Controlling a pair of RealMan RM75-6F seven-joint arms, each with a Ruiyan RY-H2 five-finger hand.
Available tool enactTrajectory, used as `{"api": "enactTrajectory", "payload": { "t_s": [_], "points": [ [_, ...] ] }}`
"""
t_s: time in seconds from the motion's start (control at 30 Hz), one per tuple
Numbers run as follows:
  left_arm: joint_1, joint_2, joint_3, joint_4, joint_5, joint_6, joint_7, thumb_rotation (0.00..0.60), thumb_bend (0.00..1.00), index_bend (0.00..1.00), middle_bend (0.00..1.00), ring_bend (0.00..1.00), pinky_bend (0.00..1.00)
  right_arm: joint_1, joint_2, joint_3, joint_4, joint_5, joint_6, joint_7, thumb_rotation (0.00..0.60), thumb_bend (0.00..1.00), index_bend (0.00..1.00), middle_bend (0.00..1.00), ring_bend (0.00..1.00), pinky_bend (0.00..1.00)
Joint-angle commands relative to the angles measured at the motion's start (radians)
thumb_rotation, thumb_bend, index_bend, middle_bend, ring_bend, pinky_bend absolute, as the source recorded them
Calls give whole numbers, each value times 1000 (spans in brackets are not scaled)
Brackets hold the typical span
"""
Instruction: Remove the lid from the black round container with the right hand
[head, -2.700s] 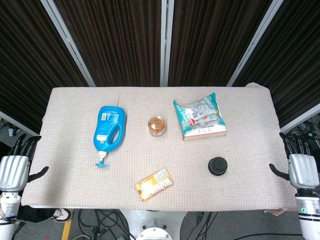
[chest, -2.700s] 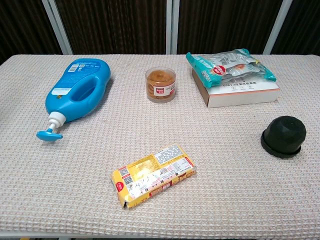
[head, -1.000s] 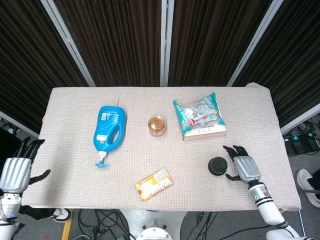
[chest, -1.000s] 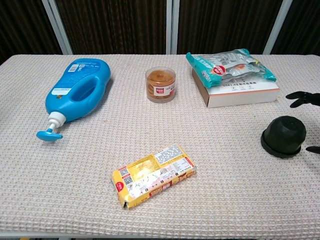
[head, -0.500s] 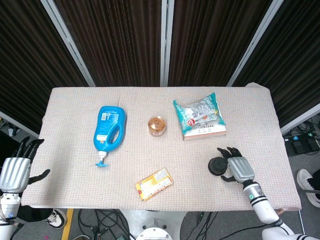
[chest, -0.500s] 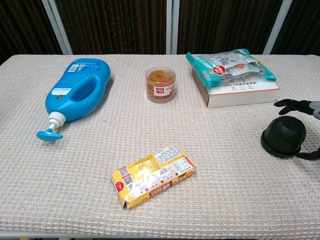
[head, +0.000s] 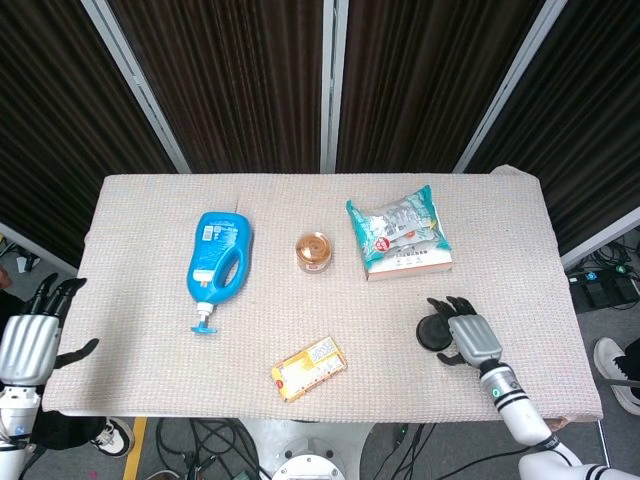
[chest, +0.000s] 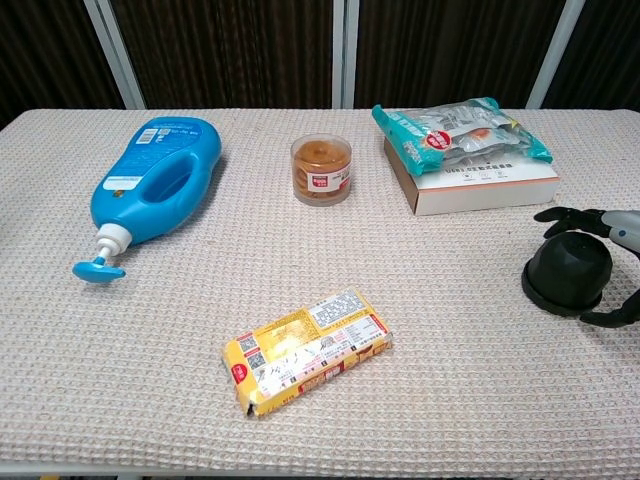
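The black round container (head: 432, 332) (chest: 567, 273) sits on the table's right front part, its domed lid on. My right hand (head: 469, 339) (chest: 612, 262) hovers at its right side with fingers spread around it; its fingertips (chest: 553, 215) reach over the far edge and the thumb (chest: 612, 317) curls at the near side. Whether they touch the lid I cannot tell. My left hand (head: 28, 341) hangs open off the table's left edge, holding nothing.
A blue pump bottle (head: 218, 262) lies at the left. A small jar of brown paste (head: 314, 250) stands mid-table. A snack bag on a white box (head: 402, 233) lies behind the container. A yellow packet (head: 309, 368) lies near the front edge.
My right hand came in from off the table's right edge and has moved left until its fingers surround the black container. The left hand has barely moved.
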Motion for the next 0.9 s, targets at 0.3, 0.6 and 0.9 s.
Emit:
{"api": "enactTrajectory", "payload": {
  "t_s": [0.3, 0.6, 0.9],
  "points": [
    [1, 0, 0, 3, -2, -1, -6, 600, 133, 138, 154, 62, 313, 7, -8, -1, 9, 4, -4, 9, 600, 90, 0, 174, 0, 0],
    [1, 1, 0, 3, -2, -2, -7, 600, 133, 138, 154, 62, 313, 12, -16, -2, 18, 2, -4, 19, 600, 98, 0, 190, 0, 0],
    [1, 0, 2, 6, 0, -2, -10, 600, 133, 138, 154, 62, 313, 12, -19, -2, 19, 11, 2, 10, 600, 103, 0, 261, 0, 0]
  ]
}}
